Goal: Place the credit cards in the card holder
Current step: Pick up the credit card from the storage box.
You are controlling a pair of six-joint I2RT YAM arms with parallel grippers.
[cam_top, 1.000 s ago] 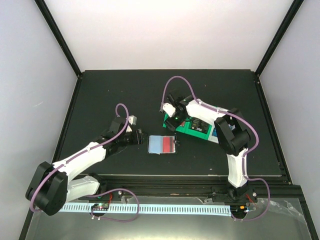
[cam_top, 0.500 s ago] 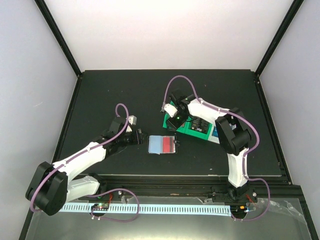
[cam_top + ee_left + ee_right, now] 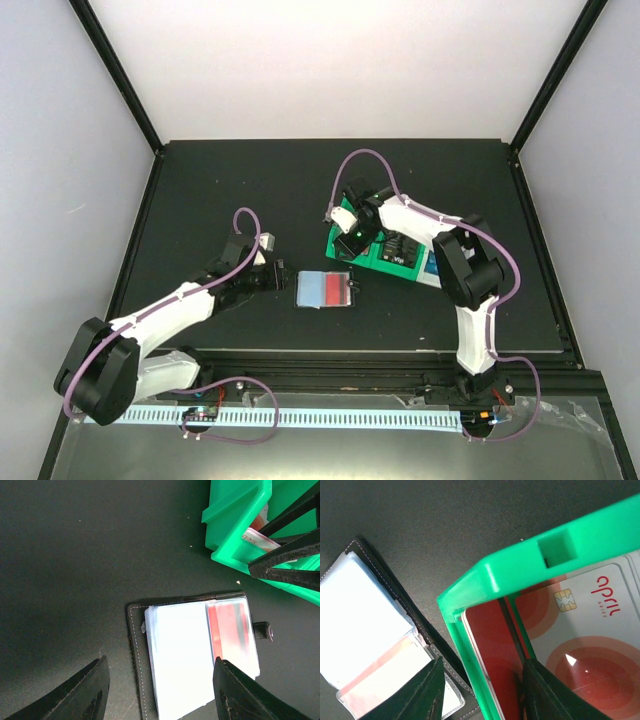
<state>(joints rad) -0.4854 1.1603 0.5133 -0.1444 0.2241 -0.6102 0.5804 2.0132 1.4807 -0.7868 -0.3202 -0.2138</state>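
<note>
The card holder [image 3: 325,290] lies open on the black table, a pale card [image 3: 180,660] and a red card [image 3: 230,630] in its clear sleeves, its snap tab [image 3: 263,630] to the right. My left gripper [image 3: 160,695] is open, its fingers either side of the holder's near edge, seen from above at the left gripper [image 3: 276,279]. My right gripper [image 3: 480,695] is open over the corner of the green bin [image 3: 490,580]: one finger outside the wall, the other inside over a red-and-white credit card [image 3: 570,630]. From above, the right gripper [image 3: 350,236] sits at the bin's left end.
The green bin [image 3: 372,262] holds dark items and stands right of the holder. A pale blue object [image 3: 432,266] lies against its right side. The table's raised black edges [image 3: 150,200] border the work area.
The right gripper has shifted a little toward the back over the bin's corner and its jaws have narrowed. The left arm and the card holder have stayed in place.
</note>
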